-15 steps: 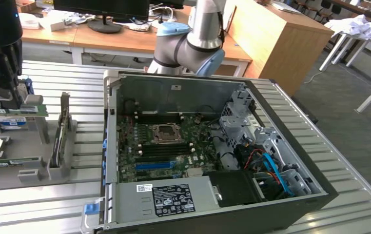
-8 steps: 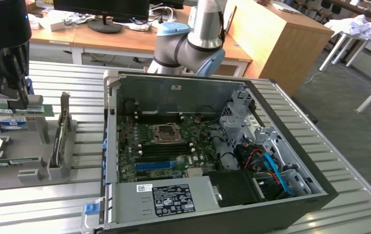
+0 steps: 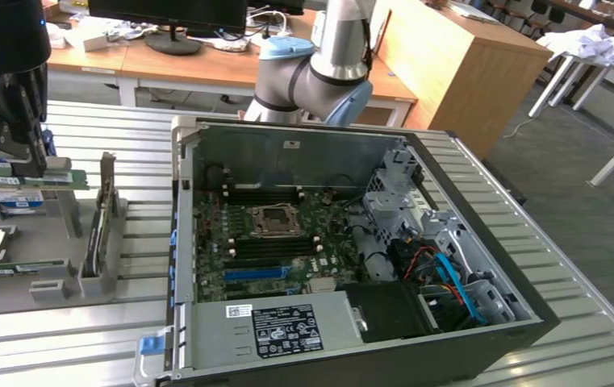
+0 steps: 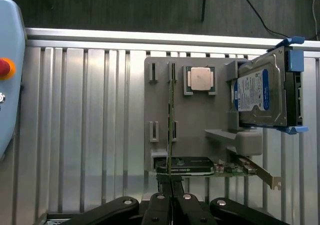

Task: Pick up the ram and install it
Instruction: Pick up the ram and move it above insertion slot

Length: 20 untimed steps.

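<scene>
The ram [image 3: 48, 179] is a thin green stick, held level above the grey parts tray [image 3: 27, 242] at the exterior view's left. My gripper [image 3: 10, 165] is shut on it from above. In the wrist view the ram [image 4: 171, 115] appears edge-on as a thin line running out from between my fingertips, with the gripper [image 4: 171, 207] shut on it. Below it lies the tray [image 4: 200, 130]. The open computer case [image 3: 318, 242] lies flat to the exterior view's right of the tray, its motherboard [image 3: 274, 242] exposed.
On the tray are a silver hard drive [image 4: 262, 92] with a blue-white label, a square processor chip [image 4: 201, 79] and an expansion card [image 4: 235, 167] standing on edge [image 3: 100, 218]. A light-blue unit with a red button [image 4: 4, 67] sits beside the slatted metal table [image 4: 90, 125].
</scene>
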Motion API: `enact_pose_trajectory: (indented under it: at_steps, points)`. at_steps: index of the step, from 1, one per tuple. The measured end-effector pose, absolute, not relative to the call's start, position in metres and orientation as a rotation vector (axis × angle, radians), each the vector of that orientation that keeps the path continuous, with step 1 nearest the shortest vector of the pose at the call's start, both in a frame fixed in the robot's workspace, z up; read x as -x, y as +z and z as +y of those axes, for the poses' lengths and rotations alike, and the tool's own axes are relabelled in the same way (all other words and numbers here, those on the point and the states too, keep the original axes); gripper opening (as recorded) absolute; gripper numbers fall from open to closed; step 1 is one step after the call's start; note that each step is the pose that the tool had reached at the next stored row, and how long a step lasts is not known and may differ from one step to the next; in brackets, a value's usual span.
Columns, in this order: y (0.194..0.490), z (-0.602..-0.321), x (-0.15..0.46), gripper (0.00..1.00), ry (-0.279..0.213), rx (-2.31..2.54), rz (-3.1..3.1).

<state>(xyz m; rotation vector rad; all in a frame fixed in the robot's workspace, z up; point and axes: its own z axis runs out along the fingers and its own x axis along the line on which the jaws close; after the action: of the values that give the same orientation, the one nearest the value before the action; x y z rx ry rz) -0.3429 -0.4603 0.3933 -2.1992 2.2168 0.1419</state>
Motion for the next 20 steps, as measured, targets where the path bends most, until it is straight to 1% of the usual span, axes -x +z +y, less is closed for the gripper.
enact_pose_trajectory:
  at_steps: [8, 20]
  points:
    - [0.394, -0.46, 0.338, 0.12, 0.142, 2.199, 2.217]
    - [0.393, -0.461, 0.308, 0.12, 0.142, 2.2, 2.216]
